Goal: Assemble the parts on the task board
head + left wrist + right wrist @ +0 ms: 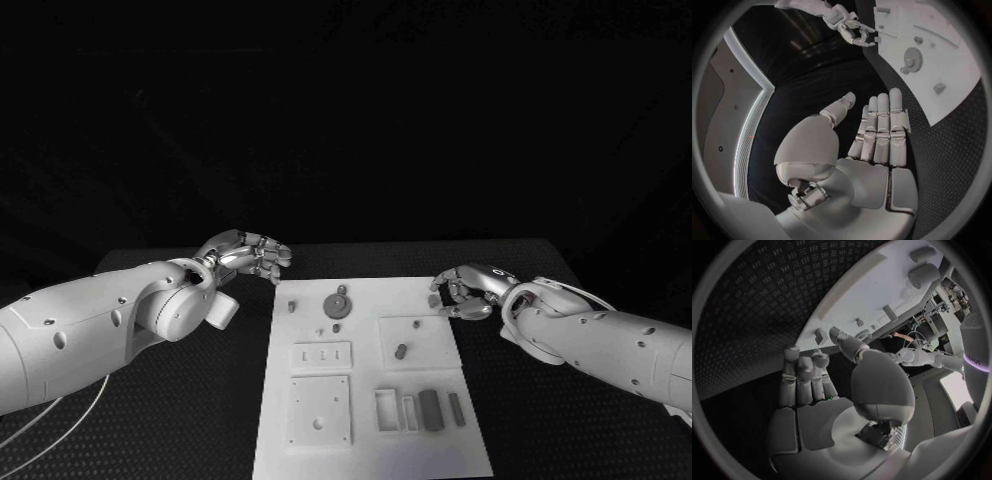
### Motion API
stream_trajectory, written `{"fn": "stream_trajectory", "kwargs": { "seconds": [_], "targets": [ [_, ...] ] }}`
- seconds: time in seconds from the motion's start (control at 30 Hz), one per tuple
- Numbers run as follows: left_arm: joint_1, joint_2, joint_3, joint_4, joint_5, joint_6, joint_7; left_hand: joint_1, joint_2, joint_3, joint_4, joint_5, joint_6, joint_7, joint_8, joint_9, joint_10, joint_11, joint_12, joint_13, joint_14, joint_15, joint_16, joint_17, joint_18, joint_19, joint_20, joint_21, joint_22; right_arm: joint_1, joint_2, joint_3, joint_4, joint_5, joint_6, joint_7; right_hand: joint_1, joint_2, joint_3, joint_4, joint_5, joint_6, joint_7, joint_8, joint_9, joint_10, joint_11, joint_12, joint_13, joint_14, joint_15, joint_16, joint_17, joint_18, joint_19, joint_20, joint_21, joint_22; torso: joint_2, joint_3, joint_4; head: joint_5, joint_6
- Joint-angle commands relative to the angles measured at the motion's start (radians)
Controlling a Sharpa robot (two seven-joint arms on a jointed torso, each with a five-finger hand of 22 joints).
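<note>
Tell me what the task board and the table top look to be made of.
Task board: looks like rigid matte white plastic, with flat panels and crisp moulded recesses, though painted metal is possible. Table: a black surface with a regular raised stud pattern, likely a textured rubber or plastic mat; the exact material cannot be told.

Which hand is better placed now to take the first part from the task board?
Probably the right hand: it hovers over the task board's far right corner, near a small part. The left hand hangs off the board's far left corner, over the black table.
</note>
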Motion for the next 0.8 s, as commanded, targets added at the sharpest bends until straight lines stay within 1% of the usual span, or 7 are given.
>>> {"fn": "stream_trajectory", "kwargs": {
  "seconds": [0.03, 0.13, 0.3, 0.4, 0.5, 0.63, 0.8],
  "targets": [
    [0.0, 0.002, 0.001, 0.004, -0.002, 0.019, 0.011, -0.01, -0.003, -0.006, 0.002, 0.0, 0.0, 0.008, -0.007, -0.001, -0.003, 0.005, -0.007, 0.001, 0.001, 0.002, -0.003, 0.002, 0.016, 0.0, 0.0, -0.006, 0.001, -0.008, 0.011, 0.0, -0.009, -0.011, -0.006, 0.017, 0.004, -0.005, -0.006, 0.001, 0.001, 0.018, 0.024, -0.004, -0.002, -0.083, 0.024, -0.002, -0.002, -0.005, 0.0, -0.005, -0.001, 0.007, -0.005, 0.003, -0.003, 0.012, 0.0, -0.0008, -0.0001, 0.002, -0.003],
    [0.0, 0.003, 0.001, 0.002, -0.003, 0.019, 0.011, -0.011, -0.002, -0.006, 0.002, 0.0, -0.001, 0.008, -0.008, -0.002, -0.004, 0.006, -0.007, 0.002, 0.001, 0.002, -0.003, 0.002, 0.016, 0.0, 0.0, -0.006, 0.001, -0.01, 0.021, 0.0, -0.024, -0.006, -0.023, 0.014, 0.006, 0.0, -0.006, 0.002, 0.001, 0.018, 0.024, -0.003, -0.001, -0.083, 0.024, 0.0, -0.002, -0.005, 0.0, -0.004, 0.0, 0.007, -0.003, 0.003, -0.003, 0.012, 0.0, -0.0002, 0.0012, 0.002, -0.004],
    [-0.001, 0.002, 0.001, 0.003, -0.003, 0.021, 0.01, -0.011, -0.002, -0.006, 0.003, 0.0, -0.001, 0.009, -0.009, -0.001, -0.004, 0.006, -0.008, 0.002, 0.001, 0.002, -0.003, 0.002, 0.016, 0.0, 0.0, -0.007, 0.001, -0.015, 0.035, 0.0, -0.045, -0.006, -0.031, 0.012, 0.008, 0.011, -0.008, 0.005, 0.0, 0.021, 0.025, 0.001, 0.0, -0.079, 0.025, 0.004, -0.002, -0.002, 0.0, 0.001, 0.001, 0.007, 0.001, 0.002, -0.001, 0.014, -0.001, -0.0021, 0.0018, 0.001, -0.006],
    [-0.001, 0.002, 0.001, 0.003, -0.004, 0.02, 0.01, -0.011, -0.002, -0.006, 0.003, 0.0, -0.002, 0.009, -0.009, -0.002, -0.004, 0.006, -0.008, 0.002, 0.001, 0.002, -0.004, 0.003, 0.016, 0.0, 0.0, -0.007, 0.002, -0.021, 0.042, 0.0, -0.055, -0.004, -0.037, 0.01, 0.009, 0.016, -0.009, 0.006, 0.0, 0.022, 0.025, 0.002, 0.0, -0.078, 0.025, 0.005, -0.003, 0.0, 0.0, 0.002, 0.001, 0.007, 0.003, 0.001, 0.0, 0.014, -0.001, -0.0023, 0.0011, 0.002, -0.004],
    [-0.001, 0.003, 0.001, 0.003, -0.004, 0.021, 0.01, -0.011, -0.001, -0.007, 0.003, 0.0, -0.003, 0.01, -0.01, -0.002, -0.004, 0.006, -0.008, 0.003, 0.001, 0.002, -0.004, 0.003, 0.016, 0.0, 0.0, -0.007, 0.002, -0.022, 0.047, 0.0, -0.063, 0.001, -0.034, 0.011, 0.009, 0.021, -0.01, 0.007, 0.0, 0.023, 0.025, 0.003, 0.0, -0.077, 0.025, 0.007, -0.003, 0.001, 0.0, 0.003, 0.001, 0.007, 0.004, 0.0, 0.0, 0.014, -0.002, -0.0012, 0.0003, 0.006, -0.004],
    [-0.001, 0.002, 0.001, 0.004, -0.004, 0.023, 0.009, -0.012, -0.001, -0.007, 0.003, 0.0, -0.004, 0.01, -0.011, -0.002, -0.004, 0.006, -0.009, 0.003, 0.001, 0.002, -0.004, 0.003, 0.016, 0.0, 0.0, -0.007, 0.002, -0.022, 0.051, 0.0, -0.07, 0.001, -0.027, 0.013, 0.008, 0.03, -0.012, 0.009, 0.0, 0.029, 0.025, 0.007, 0.001, -0.075, 0.025, 0.008, -0.004, 0.003, 0.0, 0.005, 0.001, 0.007, 0.006, 0.0, 0.001, 0.015, -0.001, -0.0027, 0.0001, 0.006, -0.005],
    [-0.001, 0.002, 0.001, 0.004, -0.004, 0.024, 0.007, -0.012, -0.001, -0.007, 0.003, 0.0, -0.004, 0.01, -0.012, -0.002, -0.004, 0.006, -0.009, 0.003, 0.001, 0.002, -0.004, 0.004, 0.016, 0.0, 0.0, -0.008, 0.002, -0.023, 0.054, 0.0, -0.072, 0.001, -0.021, 0.014, 0.009, 0.041, -0.015, 0.008, 0.0, 0.048, 0.021, 0.02, 0.006, -0.072, 0.021, 0.011, -0.007, 0.005, -0.003, 0.007, 0.0, 0.007, 0.008, -0.002, 0.001, 0.016, -0.001, -0.002, -0.0004, 0.007, -0.006]
  ]
}}
